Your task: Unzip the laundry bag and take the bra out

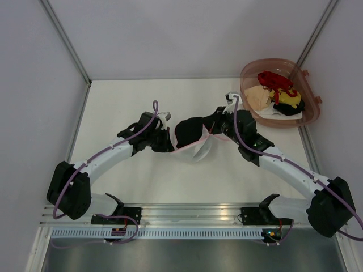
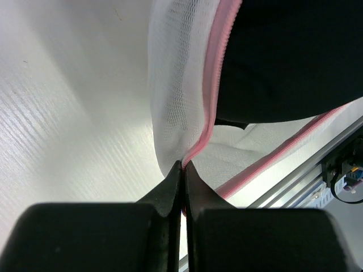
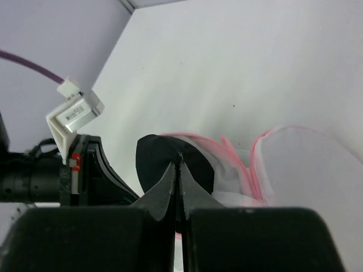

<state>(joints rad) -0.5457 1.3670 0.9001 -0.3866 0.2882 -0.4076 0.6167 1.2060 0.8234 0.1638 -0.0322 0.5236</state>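
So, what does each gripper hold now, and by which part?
The left gripper pinches the laundry bag at its pink zipper rim. The right gripper pinches the black bra at its edge.

Bra (image 1: 190, 131) in laundry bag (image 1: 198, 152) between left pincer (image 1: 168, 139) and right pincer (image 1: 211, 131); basket (image 1: 245, 67) rear-right

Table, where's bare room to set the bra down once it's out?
Bare table lies along the back wall, left of the basket, and in the near patch between the laundry bag and the rail. Crowded at centre, where the left tool grips the bag and the right tool the bra.
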